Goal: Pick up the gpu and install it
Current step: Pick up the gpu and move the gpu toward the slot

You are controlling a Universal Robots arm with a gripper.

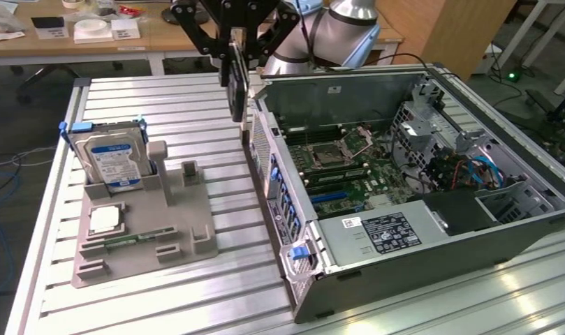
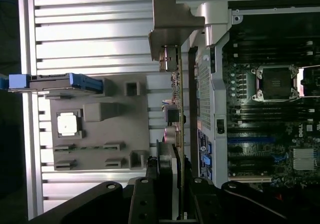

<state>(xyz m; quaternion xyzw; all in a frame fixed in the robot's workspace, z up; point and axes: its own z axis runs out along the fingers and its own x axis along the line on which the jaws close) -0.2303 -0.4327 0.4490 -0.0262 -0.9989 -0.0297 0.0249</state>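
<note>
- The gpu (image 1: 235, 87) (image 2: 176, 79) is off the table and held in the air. The jaws are closed to a narrow gap, clamping its two faces at its upper end.
- In the exterior view we see the card edge-on, a dark slab hanging with its long side vertical below the black jaws.
- In the wrist view we see a thin green board edge with small components along it. A black cooler sits on one face, up beside the jaws.
- A silver end bracket (image 2: 172, 22) caps the card at the end farthest from the jaws.
- The gpu hangs above the table (image 1: 170, 105), just outside the rear wall of the computer case (image 1: 404, 209), on the exterior view's left of it. We cannot tell whether card and wall touch.
- The case lies on its side with the panel off and the motherboard (image 1: 348, 167) (image 2: 265, 149) facing up. A blue slot (image 1: 331, 197) (image 2: 250, 140) runs across the board.
- A power supply (image 1: 385, 234) sits at the case's near end in the exterior view.
- A grey holder (image 1: 161, 223) (image 2: 100, 134) lies on the table, well apart from the gpu.
- A hard drive (image 1: 114, 160) (image 2: 65, 82) with a blue-white label stands upright in the holder. A processor chip (image 1: 105, 220) (image 2: 68, 123) lies flat on it, with a memory stick (image 1: 123, 241) just beside the chip.
</note>
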